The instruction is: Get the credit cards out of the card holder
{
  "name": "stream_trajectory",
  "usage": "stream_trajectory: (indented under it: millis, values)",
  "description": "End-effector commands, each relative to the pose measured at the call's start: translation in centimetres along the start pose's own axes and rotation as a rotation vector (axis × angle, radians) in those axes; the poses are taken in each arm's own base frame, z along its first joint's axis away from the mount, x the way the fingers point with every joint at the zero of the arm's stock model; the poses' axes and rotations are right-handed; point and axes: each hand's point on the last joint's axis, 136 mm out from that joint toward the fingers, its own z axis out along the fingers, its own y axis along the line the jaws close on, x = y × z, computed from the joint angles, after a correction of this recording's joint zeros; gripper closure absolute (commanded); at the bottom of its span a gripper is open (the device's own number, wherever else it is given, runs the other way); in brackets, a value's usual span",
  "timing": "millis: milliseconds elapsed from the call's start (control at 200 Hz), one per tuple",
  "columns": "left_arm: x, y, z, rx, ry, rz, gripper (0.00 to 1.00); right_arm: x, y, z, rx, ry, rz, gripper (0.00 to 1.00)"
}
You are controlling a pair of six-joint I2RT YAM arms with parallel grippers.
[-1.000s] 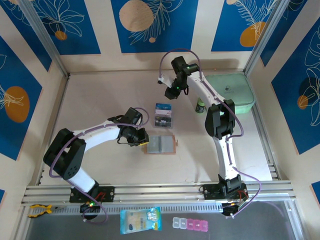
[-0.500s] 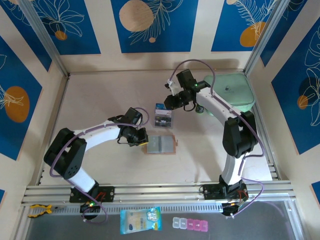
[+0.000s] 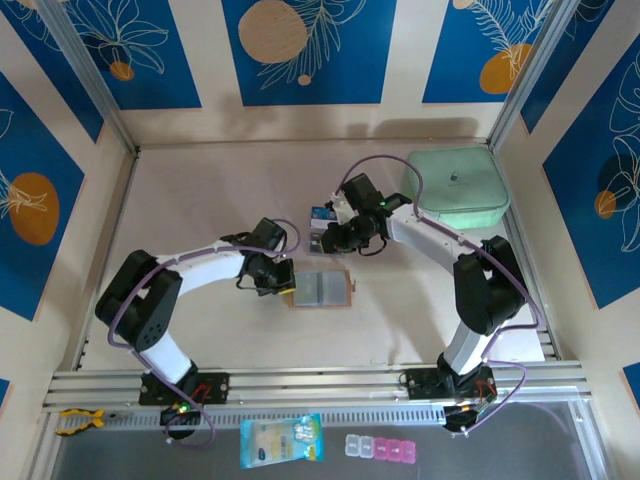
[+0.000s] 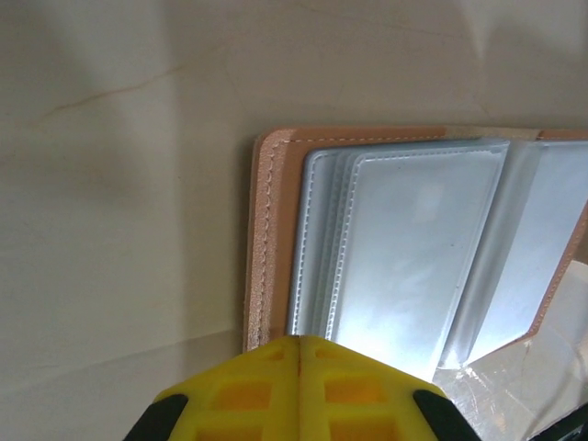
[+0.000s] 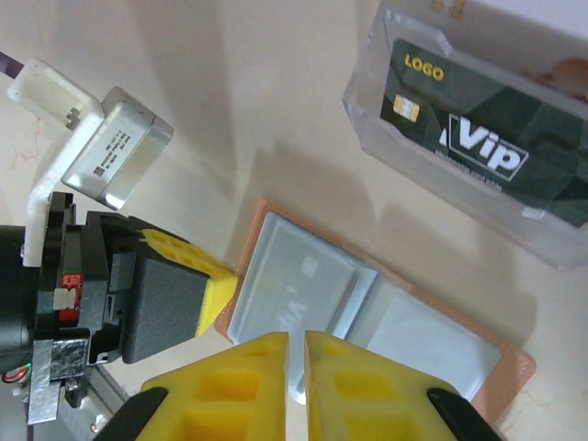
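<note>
Left wrist: card holder (image 4: 404, 266) beyond claw (image 4: 300, 354)

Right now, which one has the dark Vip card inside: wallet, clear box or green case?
The clear plastic box: the dark card shows through its wall. The open tan card holder shows pale pockets; the mint-green case is opaque.

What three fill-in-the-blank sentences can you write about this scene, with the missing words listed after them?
1. The card holder is not closed but ___.
2. The large white word on the dark card inside the clear box is ___.
3. The fingers of the left gripper and of the right gripper are ___ in colour.

Missing words: open; Vip; yellow.
</note>
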Motion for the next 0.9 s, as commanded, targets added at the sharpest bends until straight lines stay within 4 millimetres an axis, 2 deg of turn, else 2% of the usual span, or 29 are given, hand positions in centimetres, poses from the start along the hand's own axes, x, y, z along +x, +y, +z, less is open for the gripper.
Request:
stream_trajectory:
  millis: [0,80,275,490,895]
  values:
    - [0.2,1.3,0.9,-0.028,0.015,0.000,0.94,1.4,1.2,-0.5,-0.053,0.036,0.094,0.88]
    - [0.4,1.5,1.1,-0.028,0.018,-0.004,0.94,2.5,1.8,-0.1,-0.076,0.069,0.100,0.88]
    - [0.8,2.2,1.2,-0.044,0.025,-0.006,0.95,4.3,1.9,1.1,-0.070,0.112,0.132,0.86]
    - [0.9,2.3,1.4,-0.046,0.026,-0.008,0.94,5.5,2.2,2.5,-0.097,0.128,0.193,0.77]
    - [0.7,2.8,1.2,-0.071,0.008,-0.007,0.95,6.8,2.1,5.5,-0.066,0.183,0.252,0.71]
